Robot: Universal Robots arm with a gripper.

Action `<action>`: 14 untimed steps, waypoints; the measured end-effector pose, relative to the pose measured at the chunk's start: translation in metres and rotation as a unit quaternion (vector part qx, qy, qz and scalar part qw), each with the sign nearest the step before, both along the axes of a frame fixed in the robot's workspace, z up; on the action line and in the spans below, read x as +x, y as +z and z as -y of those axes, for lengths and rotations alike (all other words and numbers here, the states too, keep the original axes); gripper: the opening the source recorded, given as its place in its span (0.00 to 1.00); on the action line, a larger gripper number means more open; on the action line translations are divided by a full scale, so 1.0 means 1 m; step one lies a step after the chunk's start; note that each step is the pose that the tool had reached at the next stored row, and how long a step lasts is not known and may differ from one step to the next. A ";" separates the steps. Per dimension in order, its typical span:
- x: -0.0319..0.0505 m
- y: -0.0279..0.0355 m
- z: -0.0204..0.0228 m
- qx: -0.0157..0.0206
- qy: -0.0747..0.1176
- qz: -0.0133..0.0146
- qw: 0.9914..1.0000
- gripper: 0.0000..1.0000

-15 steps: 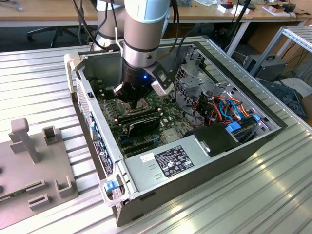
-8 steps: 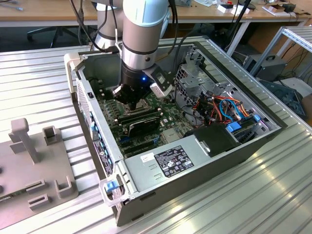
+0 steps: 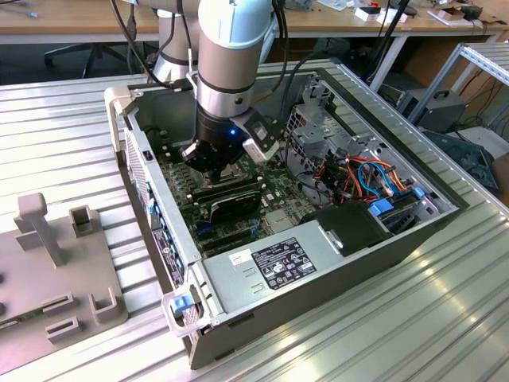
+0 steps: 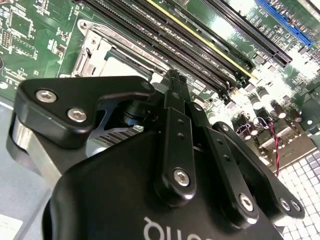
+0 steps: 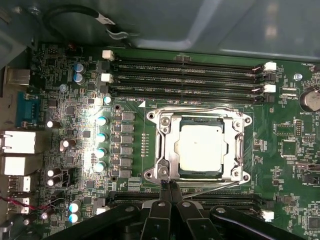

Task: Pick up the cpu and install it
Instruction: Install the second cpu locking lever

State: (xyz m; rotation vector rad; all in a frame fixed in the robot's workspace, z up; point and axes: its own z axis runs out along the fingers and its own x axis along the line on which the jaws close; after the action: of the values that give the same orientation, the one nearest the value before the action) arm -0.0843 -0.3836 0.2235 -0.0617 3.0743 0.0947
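Note:
The cpu point(image 5: 200, 148), a flat square chip with a dull silver top, lies inside the socket's metal frame point(image 5: 162, 145) on the green motherboard point(image 5: 80, 130). My gripper point(image 5: 170, 184) is shut with nothing between its fingers, its tips just at the socket frame's edge, beside the cpu and apart from it. In the second wrist view the black fingers point(image 4: 172, 100) meet over the socket frame point(image 4: 95, 47). In the exterior view the gripper point(image 3: 213, 171) reaches down into the open computer case point(image 3: 159, 231) above the motherboard point(image 3: 238, 219).
Black memory slots point(image 5: 185, 75) run along one side of the socket, more slots point(image 5: 225, 200) on the other. The case holds a power supply point(image 3: 274, 267), coloured cables point(image 3: 366, 175) and a drive cage point(image 3: 306, 119). A grey fixture point(image 3: 56, 263) stands at the exterior view's left.

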 end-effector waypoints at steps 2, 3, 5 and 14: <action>-0.0009 -0.0022 0.0000 0.000 0.000 0.000 1.000 0.11; -0.0011 -0.0030 0.0000 0.000 0.000 0.000 1.000 0.11; -0.0019 -0.0050 0.0000 0.000 0.000 0.000 1.000 0.11; -0.0042 -0.0098 0.0000 0.000 0.000 0.000 1.000 0.11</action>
State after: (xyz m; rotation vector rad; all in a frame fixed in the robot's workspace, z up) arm -0.0886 -0.3836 0.2137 -0.0616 3.0737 0.0955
